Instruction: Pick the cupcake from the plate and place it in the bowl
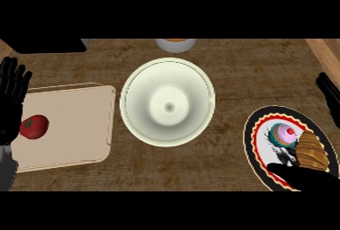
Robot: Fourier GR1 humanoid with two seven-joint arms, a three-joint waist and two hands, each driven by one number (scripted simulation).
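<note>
A cupcake [285, 134] with pink frosting and a red cherry sits on a black-rimmed plate [255, 130] at the right, touching a croissant [312, 153]. A large cream bowl [140, 92] stands at the middle of the counter with nothing in it. My right hand [309, 179] is open at the plate's near right edge; its dark thumb reaches over the plate's lower rim, and its fingers [328, 93] rise along the right edge of the view. It is not touching the cupcake. My left hand [13, 101] rests open at the far left, fingers up.
A tan cutting board [73, 130] with a red tomato [34, 126] lies to the left of the bowl. A white cup [176, 44] stands behind the bowl. A dark object [46, 45] sits at the back left. A wooden edge [325, 51] runs along the right.
</note>
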